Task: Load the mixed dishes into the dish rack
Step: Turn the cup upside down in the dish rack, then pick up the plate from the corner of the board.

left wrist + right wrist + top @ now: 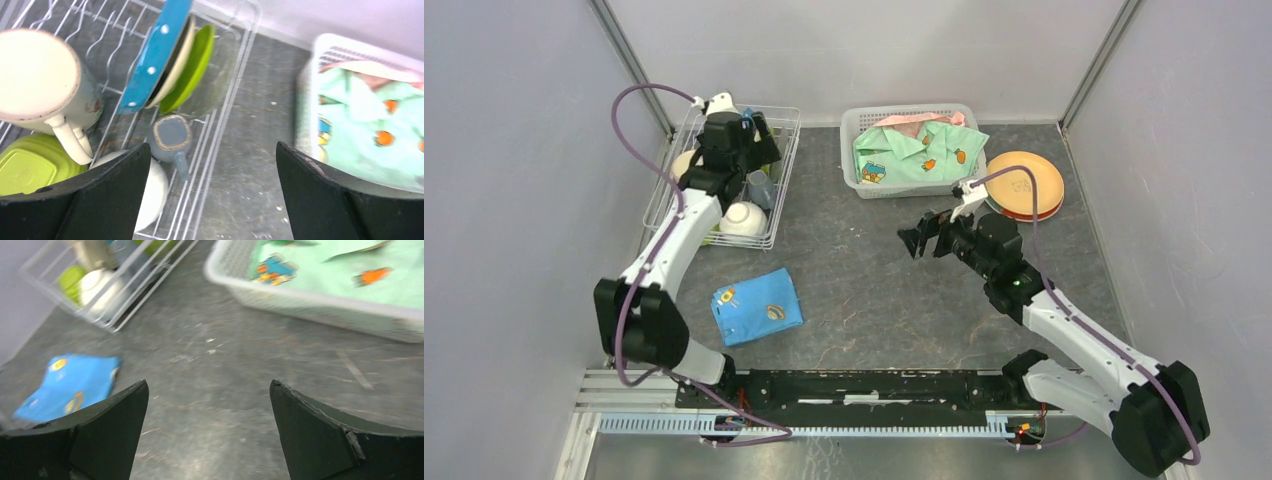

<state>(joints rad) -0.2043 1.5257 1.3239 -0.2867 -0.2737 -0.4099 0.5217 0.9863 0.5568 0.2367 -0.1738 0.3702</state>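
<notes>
The white wire dish rack (pixel 785 160) stands at the back left. In the left wrist view it holds an upright blue dotted plate (pixel 154 59), a cream plate, a lime-green plate (pixel 194 67), a beige mug (pixel 42 82), a small grey cup (pixel 171 134), a white bowl (pixel 150 190) and a lime-green dish (pixel 30 167). My left gripper (pixel 762 128) is open and empty above the rack (pixel 240 75). An orange plate (pixel 1024 182) on a red plate lies at the back right. My right gripper (pixel 924 236) is open and empty above the table's middle.
A white latticed basket (pixel 854 175) with green clothing stands at the back middle; it also shows in the right wrist view (pixel 320 305). A folded blue cloth (pixel 756 306) lies on the table left of centre. Grey walls close in both sides.
</notes>
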